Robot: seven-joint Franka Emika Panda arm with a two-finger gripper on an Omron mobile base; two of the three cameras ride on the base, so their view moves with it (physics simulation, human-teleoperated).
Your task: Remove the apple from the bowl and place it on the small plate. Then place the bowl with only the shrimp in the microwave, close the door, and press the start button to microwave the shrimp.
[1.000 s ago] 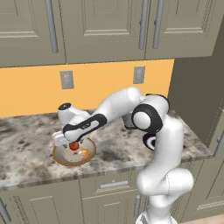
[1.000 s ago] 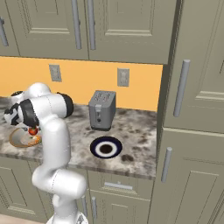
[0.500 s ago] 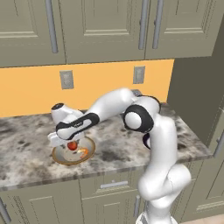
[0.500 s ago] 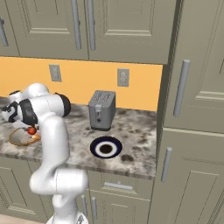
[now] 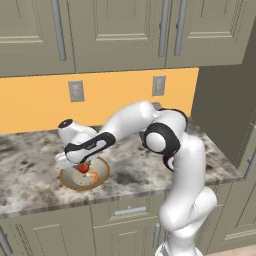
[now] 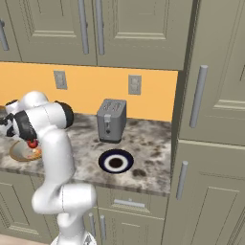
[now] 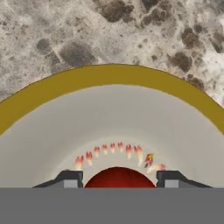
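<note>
The small red apple [image 7: 119, 177] lies in the tan-rimmed bowl [image 7: 109, 76], with the curled orange shrimp [image 7: 113, 148] just beyond it. My gripper [image 7: 120, 179] reaches down into the bowl [image 5: 100, 181], and its two fingertips [image 7: 72, 179] sit against the apple's [image 5: 83, 168] sides. The bowl [image 6: 21, 152] rests on the counter at the left, and the apple [image 6: 32, 142] shows under my hand. The small plate [image 6: 103, 160], dark-banded with a white ring and a dark centre, sits bare further right. The microwave and its door are out of view.
A grey toaster [image 6: 111, 119] stands against the orange backsplash behind the small plate. Beige cabinets hang above the marbled counter [image 5: 30, 170], and a tall cabinet closes off its right end.
The jaws have closed in from wide open onto the apple. The hand has settled lower into the bowl. Bowl, shrimp and plate have not moved.
</note>
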